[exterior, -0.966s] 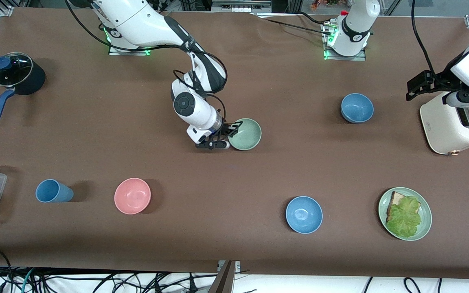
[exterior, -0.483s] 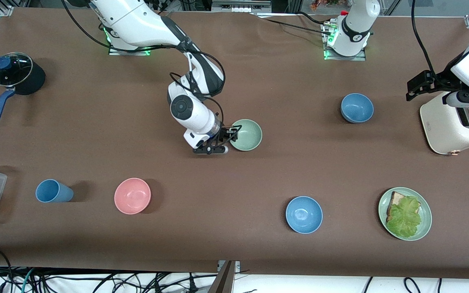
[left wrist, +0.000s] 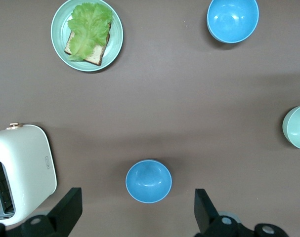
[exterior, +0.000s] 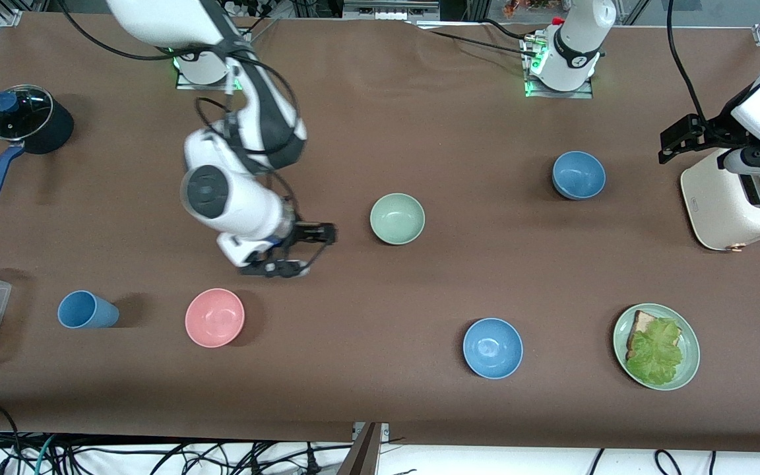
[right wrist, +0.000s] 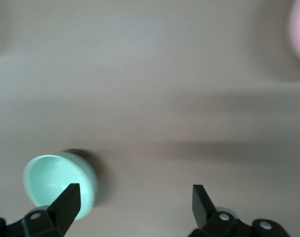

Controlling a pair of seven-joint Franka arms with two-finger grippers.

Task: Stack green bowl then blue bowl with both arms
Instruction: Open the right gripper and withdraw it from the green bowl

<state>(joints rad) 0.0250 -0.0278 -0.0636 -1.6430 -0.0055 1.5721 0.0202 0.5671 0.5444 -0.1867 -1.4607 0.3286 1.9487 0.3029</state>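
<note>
Beside toaster, front and left wrist views show left gripper.

A brown, matte worktop fills nearly the whole front view, evenly lit, with soft shadows. At 6 o'clock a white floor strip carries tangled black cables. Aluminium frame rails show at 11 and 1 o'clock, with green lights glowing along 12.
</note>
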